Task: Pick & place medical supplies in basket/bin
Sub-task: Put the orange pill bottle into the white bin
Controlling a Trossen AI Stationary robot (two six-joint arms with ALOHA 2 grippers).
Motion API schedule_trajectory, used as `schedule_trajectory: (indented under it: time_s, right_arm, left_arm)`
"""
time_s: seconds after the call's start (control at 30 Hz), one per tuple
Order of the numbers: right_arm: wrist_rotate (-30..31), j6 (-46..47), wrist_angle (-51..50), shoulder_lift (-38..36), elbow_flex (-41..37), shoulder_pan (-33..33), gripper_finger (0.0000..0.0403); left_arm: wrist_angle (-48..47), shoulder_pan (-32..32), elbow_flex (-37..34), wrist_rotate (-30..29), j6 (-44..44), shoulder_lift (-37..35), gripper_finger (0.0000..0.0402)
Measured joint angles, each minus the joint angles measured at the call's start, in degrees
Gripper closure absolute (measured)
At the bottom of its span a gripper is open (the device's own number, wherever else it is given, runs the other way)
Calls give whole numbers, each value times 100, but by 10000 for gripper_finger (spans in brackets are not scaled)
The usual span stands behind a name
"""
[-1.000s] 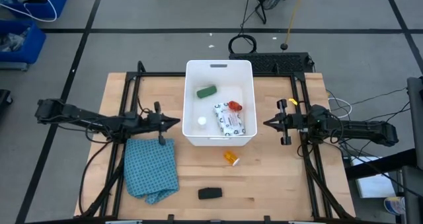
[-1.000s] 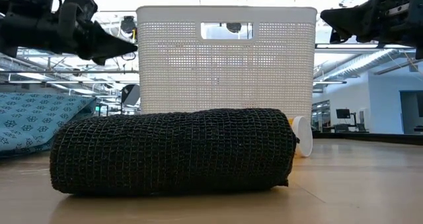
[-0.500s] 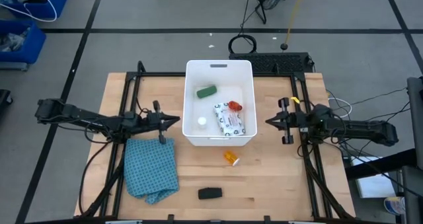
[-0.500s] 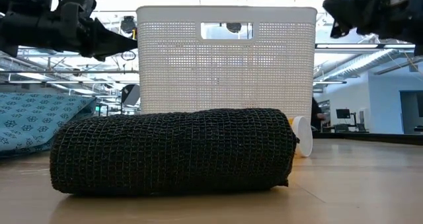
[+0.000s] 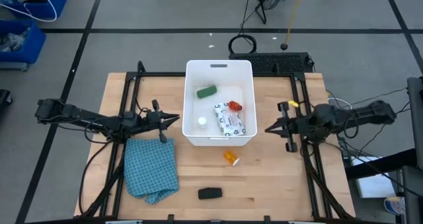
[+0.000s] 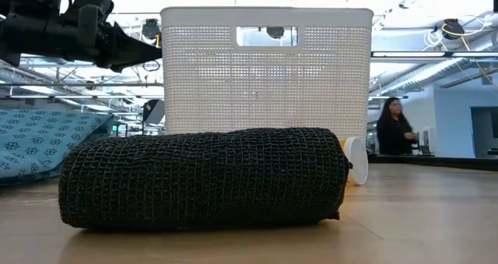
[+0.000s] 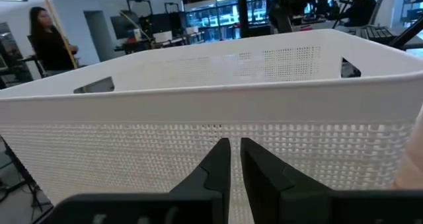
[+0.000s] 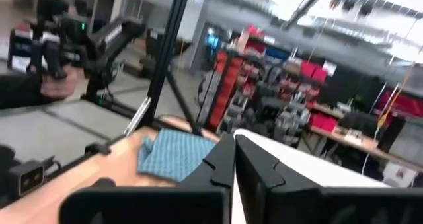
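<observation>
The white tub stands mid-table and holds the green oblong piece, the red-and-white tube and the flat white packet, the tube lying on the packet. The orange pill bottle lies on its side on the table, near of the tub. The black oblong piece lies close to the near edge and fills the low view. My left gripper hovers slightly open just left of the tub, facing its wall. My right gripper is shut, raised to the right of the tub.
A blue checked cloth lies crumpled on the table's near left part. Black frame rails run along the table's left and right sides. A person stands in the room beyond. Bare wood shows between the tub and the near edge.
My right arm has bent upward; its gripper has risen almost out of the low view's top and shifted slightly toward the near edge, staying shut. The left arm and all objects have kept still.
</observation>
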Motion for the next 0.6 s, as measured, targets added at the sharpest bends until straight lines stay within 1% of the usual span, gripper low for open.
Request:
schedule_trajectory:
  time_s: [0.23, 0.4, 0.5, 0.6]
  right_arm:
    - [1335, -125, -23, 1317, 428, 1144, 368]
    - [2266, -305, -145, 2092, 950, 1976, 344]
    - [2881, -125, -433, 2659, 1297, 2418, 328]
    - [3405, 213, -716, 3171, 1671, 2714, 313]
  left_arm:
    - [15, 0, 0, 2, -31, 0, 360]
    - [19, 0, 4, 1, -138, 0, 360]
    - [58, 0, 4, 1, -156, 0, 360]
    - [137, 0, 4, 2, -179, 0, 360]
